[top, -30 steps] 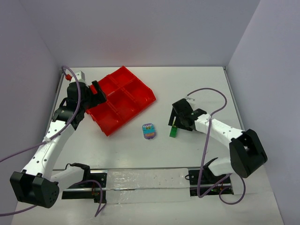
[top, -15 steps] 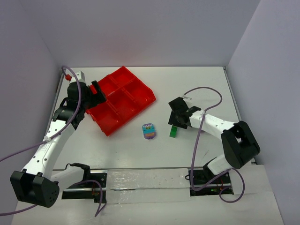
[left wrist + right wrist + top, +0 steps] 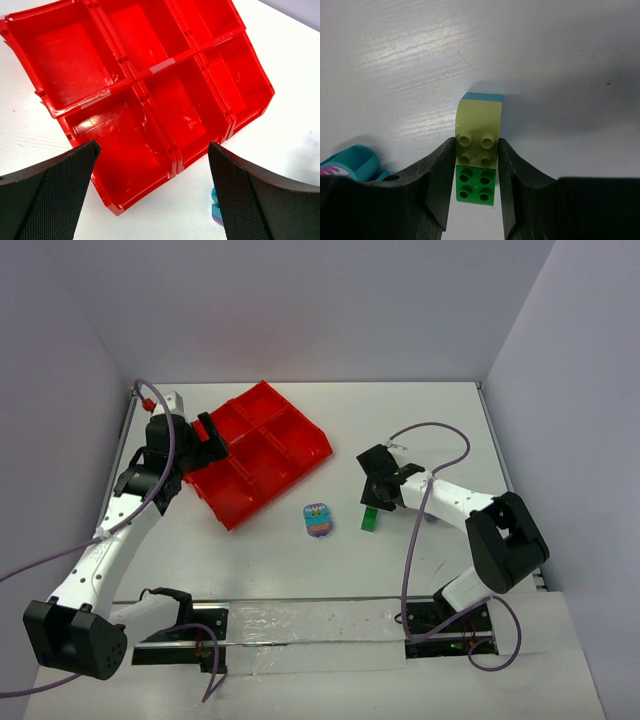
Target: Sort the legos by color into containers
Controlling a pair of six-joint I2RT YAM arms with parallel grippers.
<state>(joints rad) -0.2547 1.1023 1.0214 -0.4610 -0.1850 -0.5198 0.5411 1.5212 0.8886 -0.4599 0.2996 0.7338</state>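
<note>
At the lower centre of the right wrist view, the right end effector (image 3: pixel 475 167) is closed on a green, yellow-green and teal lego clump (image 3: pixel 479 122) lying on the desk (image 3: pixel 545 60). The clump is judged light, rigid and smooth-sided. It is best pinched squarely on its flat sides, lest the stack be split. Farther off, at the overhead view's upper left, the red tray (image 3: pixel 270 440) is overhung by the left end effector (image 3: pixel 152 150), which is spread wide with nothing held.

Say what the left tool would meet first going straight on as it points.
Most likely the red tray, its near compartment lying straight ahead of the open left tool; depth is unclear.
</note>
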